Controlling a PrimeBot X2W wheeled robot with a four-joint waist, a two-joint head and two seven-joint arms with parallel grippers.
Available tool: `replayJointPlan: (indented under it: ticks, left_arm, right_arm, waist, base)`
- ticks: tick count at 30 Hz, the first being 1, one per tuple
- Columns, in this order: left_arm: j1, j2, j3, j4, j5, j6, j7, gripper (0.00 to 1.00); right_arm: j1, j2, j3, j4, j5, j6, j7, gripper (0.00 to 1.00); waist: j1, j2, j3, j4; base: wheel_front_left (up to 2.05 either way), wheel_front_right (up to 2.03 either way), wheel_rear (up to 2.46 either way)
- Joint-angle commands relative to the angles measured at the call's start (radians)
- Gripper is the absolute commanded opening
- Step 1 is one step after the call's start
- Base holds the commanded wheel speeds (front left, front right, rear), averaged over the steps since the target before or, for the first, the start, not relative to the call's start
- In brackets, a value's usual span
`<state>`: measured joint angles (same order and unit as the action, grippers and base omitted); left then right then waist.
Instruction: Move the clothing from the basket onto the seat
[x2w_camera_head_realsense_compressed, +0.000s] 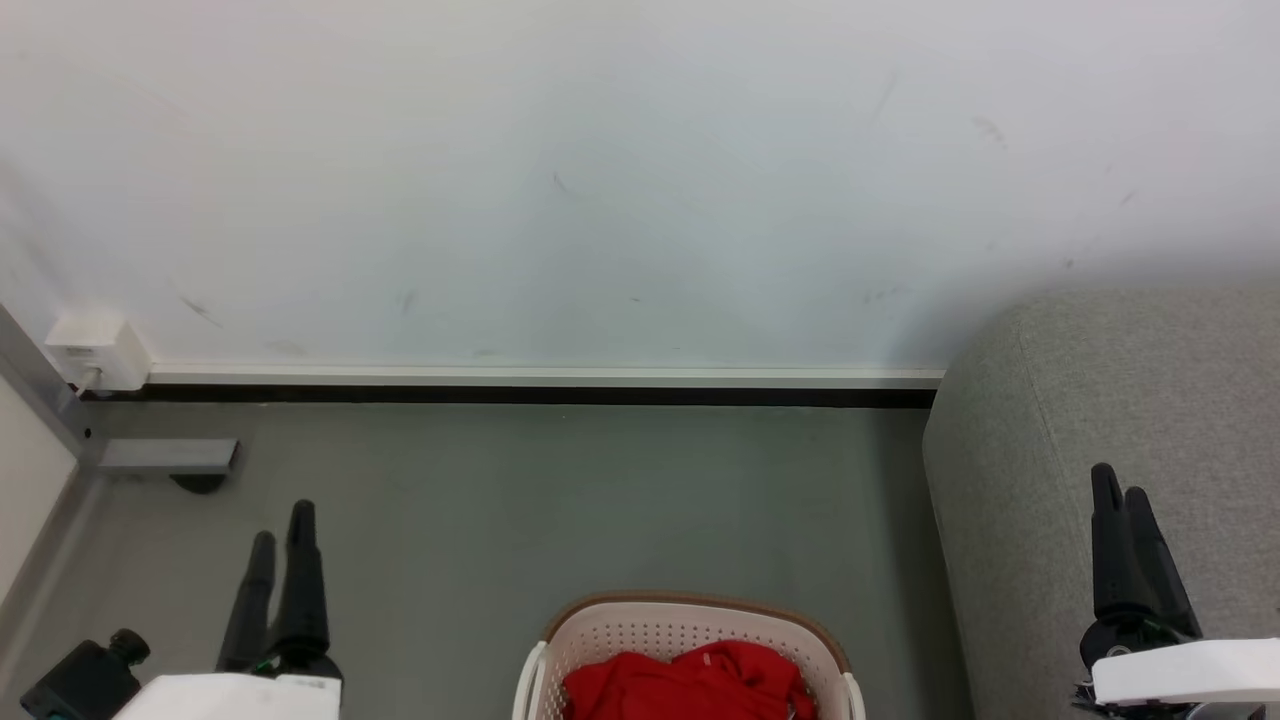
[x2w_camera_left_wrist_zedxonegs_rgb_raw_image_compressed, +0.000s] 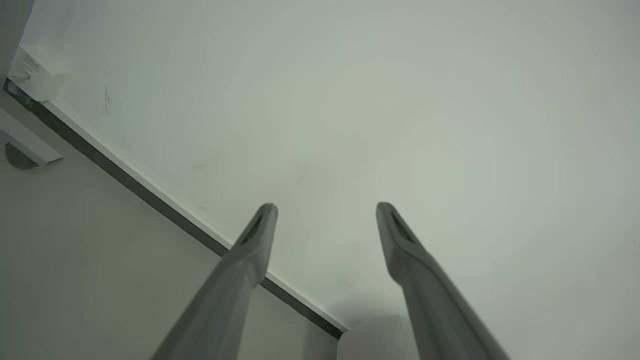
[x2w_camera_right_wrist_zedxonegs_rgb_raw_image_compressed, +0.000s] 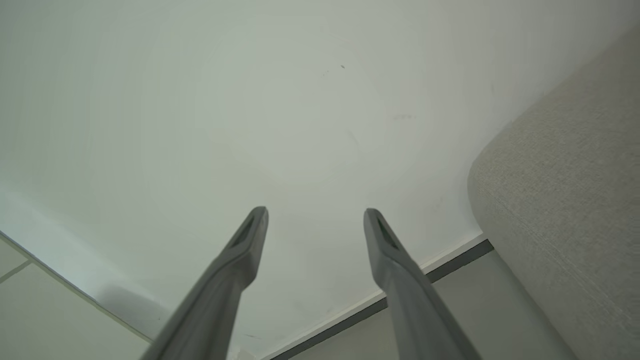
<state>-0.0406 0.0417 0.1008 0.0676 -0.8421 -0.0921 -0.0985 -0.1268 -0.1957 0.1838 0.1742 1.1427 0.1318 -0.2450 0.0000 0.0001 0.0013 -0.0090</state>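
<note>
Bright red clothing (x2w_camera_head_realsense_compressed: 690, 685) lies bunched inside the cream basket (x2w_camera_head_realsense_compressed: 600, 630) with a brown rim, on the floor at the bottom centre of the head view. The light grey seat (x2w_camera_head_realsense_compressed: 1110, 420) rises at the right and shows again as a rounded edge (x2w_camera_right_wrist_zedxonegs_rgb_raw_image_compressed: 565, 190) in the right wrist view. My left gripper (x2w_camera_head_realsense_compressed: 283, 538) stands open at the lower left, well left of the basket, with empty fingers (x2w_camera_left_wrist_zedxonegs_rgb_raw_image_compressed: 325, 206) pointing at the wall. My right gripper (x2w_camera_head_realsense_compressed: 1120, 492) is open in front of the seat, nothing between its fingers (x2w_camera_right_wrist_zedxonegs_rgb_raw_image_compressed: 315, 211).
A white wall with a black-and-white skirting board (x2w_camera_head_realsense_compressed: 540, 385) runs behind the grey floor. A white socket box (x2w_camera_head_realsense_compressed: 95, 352) and a grey metal foot (x2w_camera_head_realsense_compressed: 170, 458) sit at the far left. Bare floor lies between the basket and the wall.
</note>
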Motion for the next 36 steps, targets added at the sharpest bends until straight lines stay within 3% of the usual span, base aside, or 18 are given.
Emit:
replayJointPlan:
  ticks: [1, 20, 36]
  left_arm:
    - [0.001, 0.008, 0.001, -0.01, 0.066, -0.007, -0.016, 1.0]
    - [0.022, 0.012, -0.011, -0.018, 0.394, 0.009, -0.064, 1.0]
    - [0.034, 0.029, -0.032, 0.001, 0.562, 0.005, -0.1, 1.0]
  right_arm:
    - [-0.03, -0.003, -0.016, 0.012, -0.084, -0.001, -0.003, 1.0]
    - [-0.084, 0.025, -0.048, 0.174, -0.417, -0.001, -0.009, 1.0]
    - [-0.102, 0.044, -0.055, 0.225, -0.592, -0.001, -0.012, 1.0]
  waist:
    - [0.0, -0.0001, 0.0, 0.0]
    - [0.0, -0.0001, -0.012, -0.006]
    - [0.0, -0.0001, -0.024, -0.016]
  base:
    - [0.0, 0.0, 0.0]
    - [0.0, 0.0, 0.0]
    - [0.0, 0.0, 0.0]
